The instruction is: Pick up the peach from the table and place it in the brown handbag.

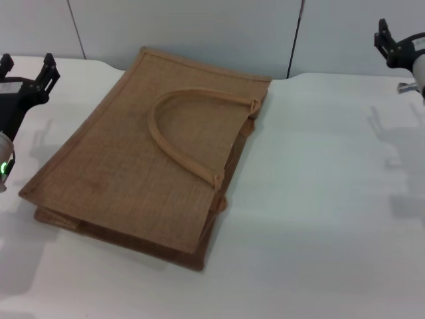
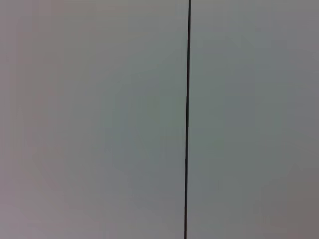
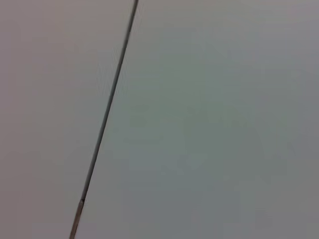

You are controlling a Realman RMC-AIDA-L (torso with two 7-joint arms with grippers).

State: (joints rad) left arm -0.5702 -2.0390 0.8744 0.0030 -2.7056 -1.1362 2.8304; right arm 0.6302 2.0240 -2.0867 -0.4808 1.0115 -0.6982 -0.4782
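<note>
The brown handbag [image 1: 143, 166] lies flat on the white table [image 1: 319, 199], left of the middle, with one loop handle [image 1: 179, 129] resting on its upper side. The peach is not in any view. My left gripper [image 1: 26, 65] hangs open and empty at the far left, above the table and beside the bag's far left corner. My right gripper [image 1: 392, 41] hangs open and empty at the far right edge, well away from the bag. Both wrist views show only a plain grey surface with a dark seam [image 2: 188, 119] [image 3: 107, 114].
A grey panelled wall [image 1: 199, 26] stands behind the table. A seam between wall panels runs near the bag's far right corner [image 1: 287, 74]. Bare white tabletop spreads to the right of the bag and in front of it.
</note>
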